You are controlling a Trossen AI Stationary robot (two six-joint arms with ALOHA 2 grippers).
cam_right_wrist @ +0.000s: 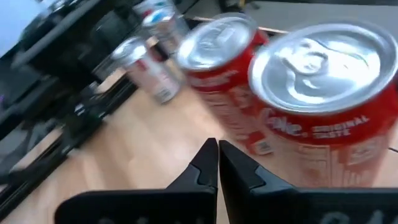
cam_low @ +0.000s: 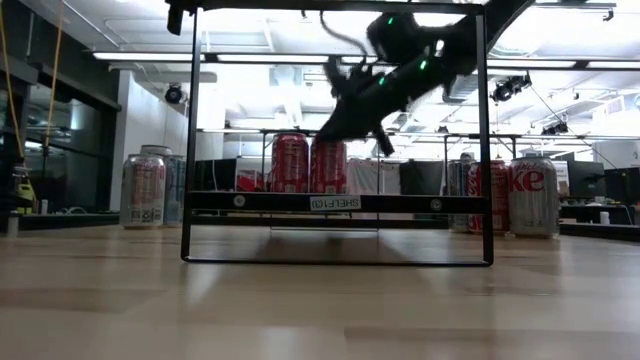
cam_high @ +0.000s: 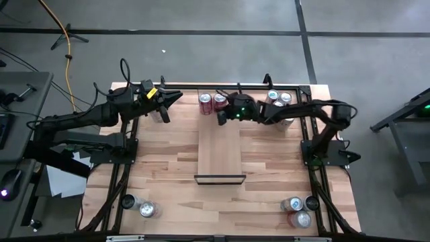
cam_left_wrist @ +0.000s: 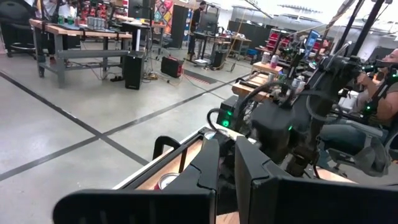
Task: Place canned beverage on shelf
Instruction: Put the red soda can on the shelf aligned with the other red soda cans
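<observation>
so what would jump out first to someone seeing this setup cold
Probably the two red cans standing side by side at the far end of the shelf, with the right hand hanging shut just beside them, holding nothing. Next, the clusters of cans in the table's corners, such as the group at the far right corner. The left hand is shut over the far left of the table.

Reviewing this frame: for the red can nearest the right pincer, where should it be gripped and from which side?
Grip the nearer red can across its cylindrical side wall, probably from its open side away from the neighbouring red can. It stands upright with little room between the two. The right pincer is shut and would have to open first.
</observation>
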